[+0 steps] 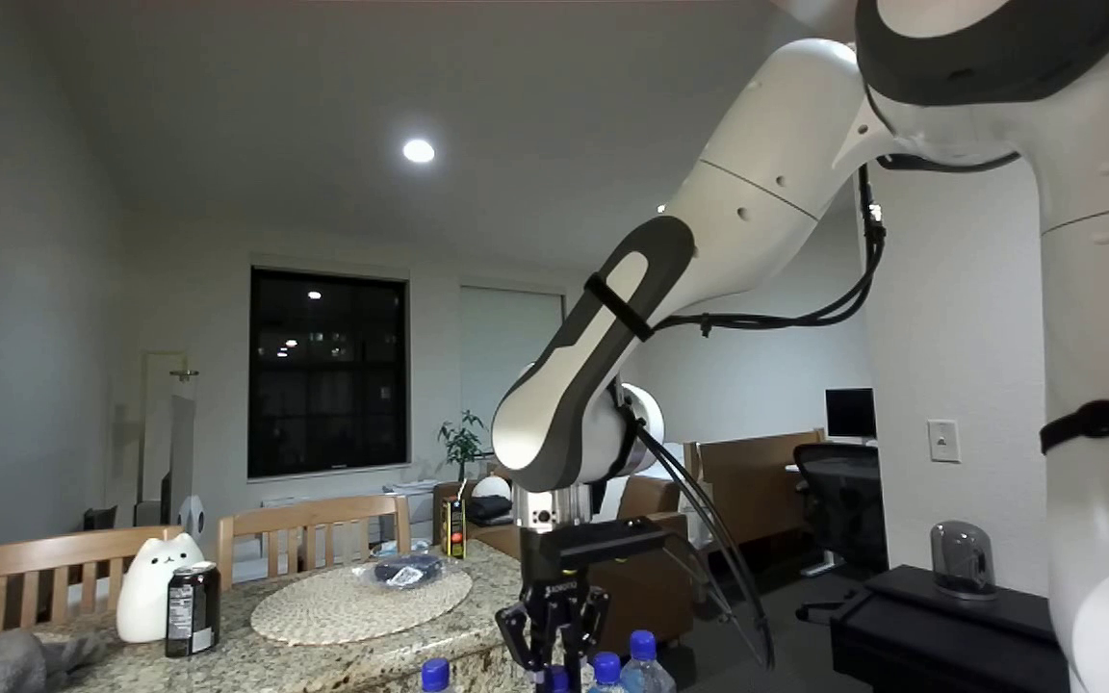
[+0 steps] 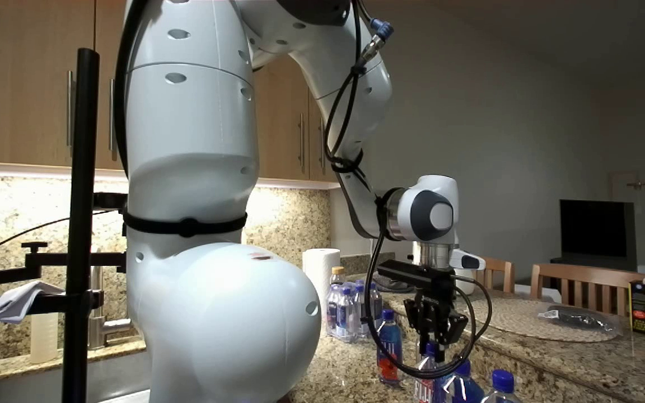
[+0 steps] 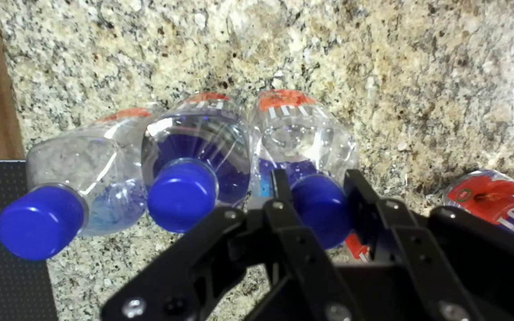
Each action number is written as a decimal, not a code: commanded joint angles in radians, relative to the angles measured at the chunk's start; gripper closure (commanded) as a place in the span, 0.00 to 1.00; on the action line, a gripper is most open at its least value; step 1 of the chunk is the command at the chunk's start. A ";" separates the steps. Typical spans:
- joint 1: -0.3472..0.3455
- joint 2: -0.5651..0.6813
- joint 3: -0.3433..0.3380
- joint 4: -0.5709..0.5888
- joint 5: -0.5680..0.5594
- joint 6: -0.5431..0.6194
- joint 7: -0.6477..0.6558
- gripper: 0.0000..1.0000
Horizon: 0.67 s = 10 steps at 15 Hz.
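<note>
In an exterior view the near arm [image 2: 191,117] arches over rightward; beyond, its tool [image 3: 317,180] points straight down, clamped on the blue cap [image 3: 320,209] of an upright Fiji bottle [image 3: 304,133] on the granite bench [image 3: 185,49]; farther left stands a paper towel roll [image 2: 320,271].

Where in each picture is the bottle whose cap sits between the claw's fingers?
In an exterior view: bottom edge, near the middle; only its blue cap shows.
In an exterior view: the bottle is low, right of centre.
Wrist view: the bottle is just right of centre.
Shared landmark: the black gripper, visible in all three.
</note>
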 commanded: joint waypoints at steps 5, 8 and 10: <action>-0.004 -0.018 -0.001 -0.026 -0.002 0.023 -0.063 0.86; -0.005 -0.022 -0.001 -0.029 -0.001 0.022 -0.067 0.68; -0.004 -0.023 -0.001 -0.030 -0.002 0.021 -0.068 0.40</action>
